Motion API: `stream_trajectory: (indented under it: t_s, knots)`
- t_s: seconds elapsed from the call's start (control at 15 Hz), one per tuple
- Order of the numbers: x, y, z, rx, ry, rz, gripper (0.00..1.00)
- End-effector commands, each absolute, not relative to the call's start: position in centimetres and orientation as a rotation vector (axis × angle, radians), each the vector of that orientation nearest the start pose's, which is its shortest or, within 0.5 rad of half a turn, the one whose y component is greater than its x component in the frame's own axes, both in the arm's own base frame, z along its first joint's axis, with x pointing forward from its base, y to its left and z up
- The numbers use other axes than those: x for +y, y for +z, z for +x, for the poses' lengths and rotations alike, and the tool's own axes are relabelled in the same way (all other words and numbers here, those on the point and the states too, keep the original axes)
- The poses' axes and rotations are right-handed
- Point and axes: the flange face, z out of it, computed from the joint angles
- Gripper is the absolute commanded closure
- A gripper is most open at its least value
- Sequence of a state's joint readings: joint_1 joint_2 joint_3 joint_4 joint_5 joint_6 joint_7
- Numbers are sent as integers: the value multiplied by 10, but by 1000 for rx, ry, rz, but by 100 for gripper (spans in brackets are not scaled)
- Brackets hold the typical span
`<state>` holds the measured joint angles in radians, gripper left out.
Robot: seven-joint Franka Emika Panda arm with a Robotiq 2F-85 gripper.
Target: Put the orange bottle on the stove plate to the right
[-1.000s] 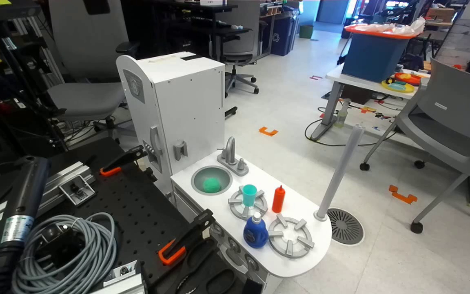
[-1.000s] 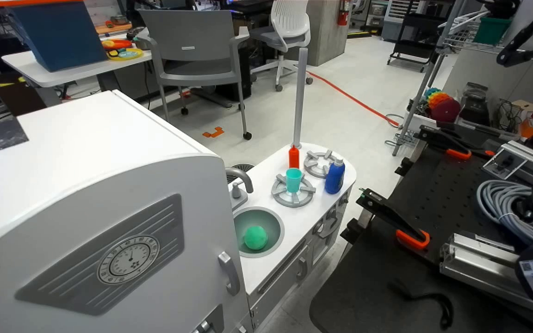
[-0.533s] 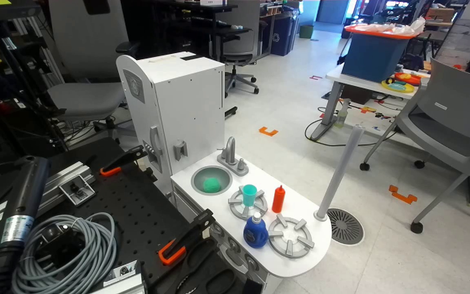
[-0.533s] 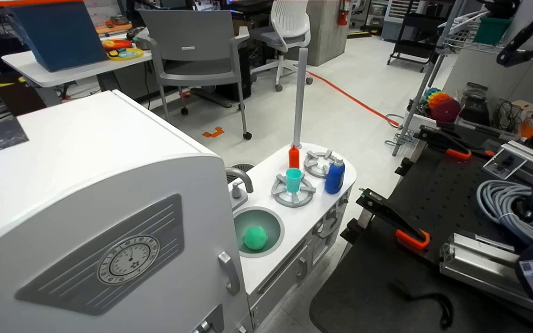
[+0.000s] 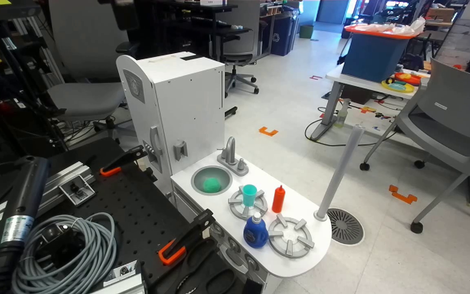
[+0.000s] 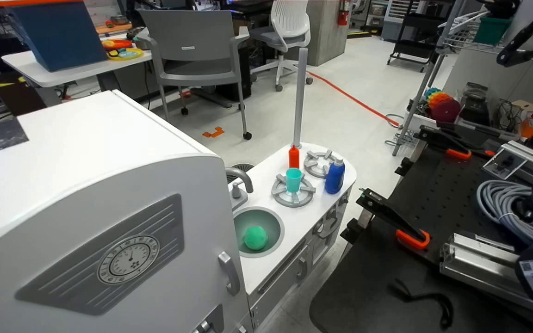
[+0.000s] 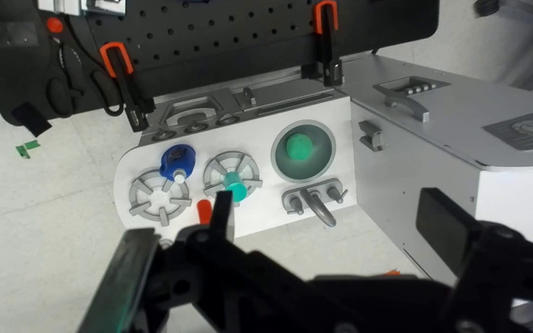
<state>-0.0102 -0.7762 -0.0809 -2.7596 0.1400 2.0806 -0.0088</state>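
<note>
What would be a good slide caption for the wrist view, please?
The open gripper, in the foreground, partly hides the orange bottle beside two toy stove plates.

Observed slim red-orange bottle (image 5: 278, 200), narrow-necked, standing upright just beside round grey stove plate (image 5: 289, 247). Noted stove plate spoked, lying flat, to right of bottle in both exterior views.
</note>
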Motion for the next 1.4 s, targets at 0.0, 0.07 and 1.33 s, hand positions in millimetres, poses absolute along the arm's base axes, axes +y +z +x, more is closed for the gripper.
stream_trajectory:
  t_s: [0.0,0.07,1.33]
  knots:
    - [-31,400,371,210,-123,-3031,0]
    - [-34,385,381,221,-120,-3055,0]
    - [-102,102,613,623,209,-3133,0]
